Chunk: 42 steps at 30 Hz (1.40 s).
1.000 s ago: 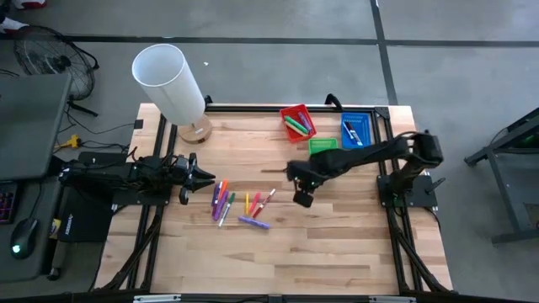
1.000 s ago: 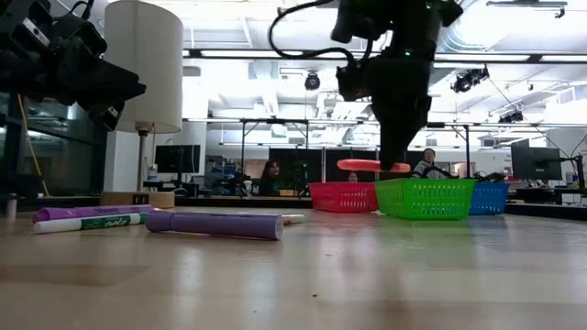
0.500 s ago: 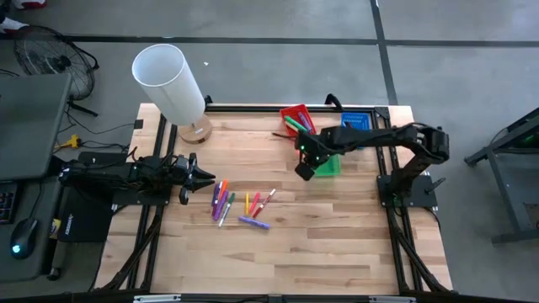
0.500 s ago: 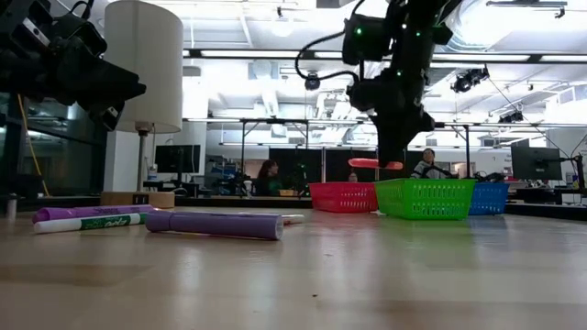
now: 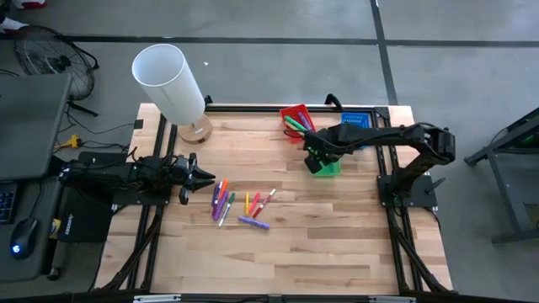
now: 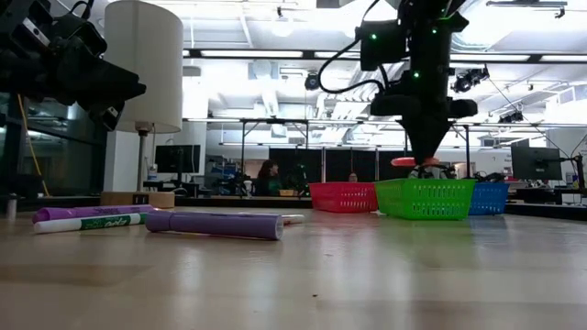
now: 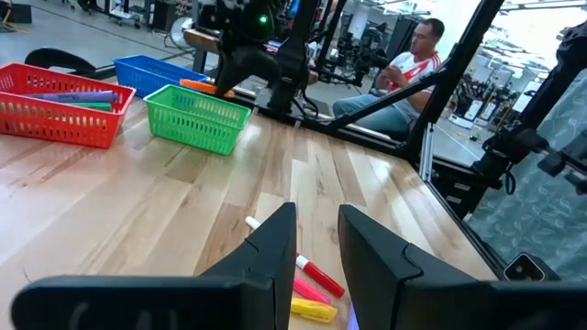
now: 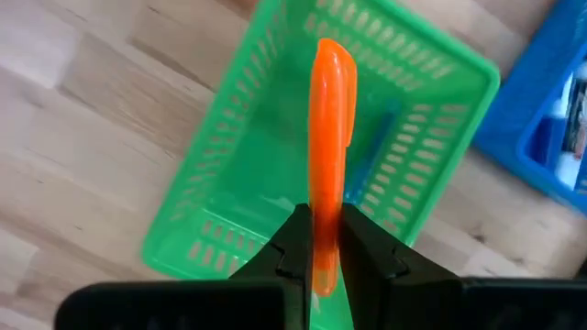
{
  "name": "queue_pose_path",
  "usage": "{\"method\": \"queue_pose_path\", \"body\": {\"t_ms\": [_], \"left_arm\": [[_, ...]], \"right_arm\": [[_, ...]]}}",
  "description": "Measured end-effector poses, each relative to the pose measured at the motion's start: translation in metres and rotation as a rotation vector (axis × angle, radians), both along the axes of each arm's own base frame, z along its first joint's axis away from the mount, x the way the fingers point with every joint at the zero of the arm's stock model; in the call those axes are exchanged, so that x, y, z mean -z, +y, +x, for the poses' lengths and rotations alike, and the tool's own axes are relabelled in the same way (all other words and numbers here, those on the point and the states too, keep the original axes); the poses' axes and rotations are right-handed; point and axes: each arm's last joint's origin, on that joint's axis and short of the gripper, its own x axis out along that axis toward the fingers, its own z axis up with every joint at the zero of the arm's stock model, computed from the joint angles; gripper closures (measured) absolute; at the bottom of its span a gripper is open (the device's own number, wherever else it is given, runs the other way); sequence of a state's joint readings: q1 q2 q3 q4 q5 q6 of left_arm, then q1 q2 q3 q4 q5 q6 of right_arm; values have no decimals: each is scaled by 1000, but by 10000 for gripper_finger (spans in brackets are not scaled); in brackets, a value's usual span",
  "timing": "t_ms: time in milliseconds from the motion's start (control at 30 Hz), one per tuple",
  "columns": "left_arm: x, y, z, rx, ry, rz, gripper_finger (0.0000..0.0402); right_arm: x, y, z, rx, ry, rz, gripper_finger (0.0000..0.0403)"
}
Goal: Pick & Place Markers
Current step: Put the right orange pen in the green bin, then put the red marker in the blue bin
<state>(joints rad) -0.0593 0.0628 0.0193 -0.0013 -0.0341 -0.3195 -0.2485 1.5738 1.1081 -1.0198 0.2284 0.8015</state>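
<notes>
1. Directly above the green tray (image 8: 303, 174), the right gripper (image 8: 318, 240) pinches an orange marker (image 8: 330, 137) between its fingers, the pen lying level over the tray's open top.
2. Judging by how things lie, the job is partly done: the red tray (image 5: 296, 118), just beside the green tray, already holds several markers, and the blue tray (image 5: 355, 128) on the green tray's other side holds at least one.
3. Well apart from the green tray, a loose cluster of markers (image 5: 238, 204) is left on the table (image 5: 337, 244), so many trips remain.
4. Near that cluster, far from the green tray, the left gripper (image 7: 315, 240) waits with its fingers a little apart, holding nothing.
5. All three trays are rectangular plastic baskets with slotted, lattice-like walls; the markers are smooth, slim cylinders with rounded caps; the table is pale planked wood with a slight sheen.
</notes>
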Motion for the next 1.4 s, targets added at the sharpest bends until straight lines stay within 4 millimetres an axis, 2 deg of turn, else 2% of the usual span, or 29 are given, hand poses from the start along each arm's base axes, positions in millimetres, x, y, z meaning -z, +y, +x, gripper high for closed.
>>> {"method": "queue_pose_path", "body": {"t_ms": [167,267,500,800,1000,1200,1400], "left_arm": [[0,0,0,0,0,0,318],[0,0,0,0,0,0,318],[0,0,0,0,0,0,318],[0,0,0,0,0,0,318],[0,0,0,0,0,0,318],[0,0,0,0,0,0,318],[0,0,0,0,0,0,318]], "right_arm": [[23,-2,-7,28,-21,57,380],[36,-4,-8,34,-71,62,363],[47,-5,-12,41,-74,22,331],[45,-3,-10,11,-58,-31,321],[31,5,2,-91,-88,-49,303],[12,21,18,-259,-110,-94,289],[-1,40,28,-529,-90,-143,288]]}}
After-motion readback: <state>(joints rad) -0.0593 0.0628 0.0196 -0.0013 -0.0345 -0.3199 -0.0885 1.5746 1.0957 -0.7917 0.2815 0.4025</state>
